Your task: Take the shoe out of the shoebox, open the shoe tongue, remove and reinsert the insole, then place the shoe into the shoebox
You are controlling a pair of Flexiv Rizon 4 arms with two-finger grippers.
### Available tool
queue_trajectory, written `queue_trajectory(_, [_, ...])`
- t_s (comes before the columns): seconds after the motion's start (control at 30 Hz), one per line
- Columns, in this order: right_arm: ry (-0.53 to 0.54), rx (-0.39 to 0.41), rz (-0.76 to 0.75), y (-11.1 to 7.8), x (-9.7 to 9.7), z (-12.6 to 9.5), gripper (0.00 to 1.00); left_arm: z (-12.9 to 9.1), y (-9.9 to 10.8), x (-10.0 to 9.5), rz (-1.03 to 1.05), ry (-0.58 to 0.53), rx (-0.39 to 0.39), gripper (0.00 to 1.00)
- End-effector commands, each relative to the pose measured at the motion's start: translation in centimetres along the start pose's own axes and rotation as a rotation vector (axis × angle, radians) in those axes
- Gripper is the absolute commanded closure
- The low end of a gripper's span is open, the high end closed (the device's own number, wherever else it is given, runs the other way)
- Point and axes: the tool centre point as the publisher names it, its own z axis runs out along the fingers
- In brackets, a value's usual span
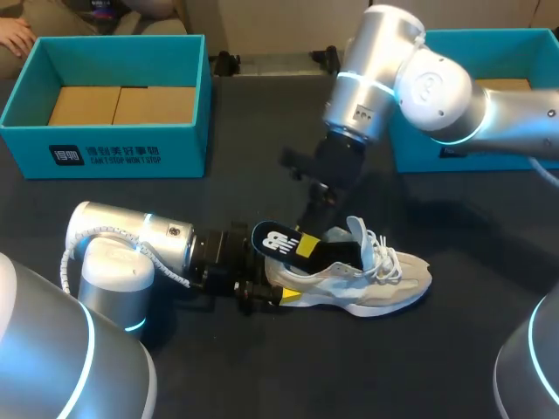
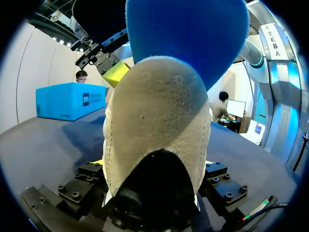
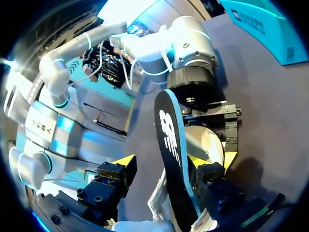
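The left fingers [image 1: 288, 297] clamped the heel of the shoe [image 1: 389, 284] on the worktop [image 1: 262, 375], apparently to steady it, while the right fingers [image 3: 123, 163] stood open around the half-inserted insole [image 1: 278, 241], one touching.

Shoe [image 1: 384, 284]: beige upper, white laces, white sole; insole [image 1: 278, 241] black on top with a white logo, blue underneath. Shoeboxes [image 1: 122, 148] teal outside, brown cardboard inside, with black print on the left one; table [image 1: 349, 367] dark grey. Arms [image 1: 419, 83] silver with pale blue glowing rings; right gripper [image 3: 160, 162] tips yellow.
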Motion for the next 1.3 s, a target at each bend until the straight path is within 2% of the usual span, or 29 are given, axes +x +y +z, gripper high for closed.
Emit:
queue_trajectory(0.03, [0.015,-0.008,-0.025,-0.3,-0.7,0.4,0.38,0.0,0.0,0.0,0.000,-0.001,-0.001,1.00])
queue_trajectory(0.3, [0.021,-0.001,-0.049,-0.8,-0.9,0.7,0.42,0.0,0.0,0.0,0.000,-0.001,-0.001,1.00])
queue_trajectory(0.37, [0.030,-0.003,-0.052,-0.9,-1.2,0.8,0.50,0.0,0.0,0.0,0.000,-0.001,-0.001,1.00])
queue_trajectory(0.47, [0.034,-0.003,-0.057,-0.8,-1.2,0.9,0.57,0.0,0.0,0.0,0.000,-0.001,-0.001,1.00])
queue_trajectory(0.57, [0.037,-0.003,-0.057,-0.6,-1.1,0.9,0.81,0.0,0.0,0.0,0.000,-0.001,-0.001,1.00])
queue_trajectory(0.6, [0.038,-0.005,-0.059,-0.6,-1.0,0.9,0.98,0.0,0.0,0.0,0.000,-0.001,-0.001,1.00])
queue_trajectory(0.63, [0.039,-0.008,-0.061,-0.6,-1.0,0.9,1.00,0.0,0.0,0.0,0.000,-0.001,-0.001,1.00])
queue_trajectory(0.87, [0.018,-0.010,-0.103,0.6,-0.4,0.5,1.00,0.0,0.0,0.0,0.000,-0.001,-0.001,1.00])
queue_trajectory(1.07, [-0.017,-0.053,-0.221,4.0,0.4,-0.7,1.00,0.0,0.0,0.0,0.000,-0.001,-0.001,1.00])
queue_trajectory(1.3, [-0.017,-0.053,-0.221,4.0,0.4,-0.7,1.00,0.0,0.0,0.0,0.000,-0.001,-0.001,1.00])
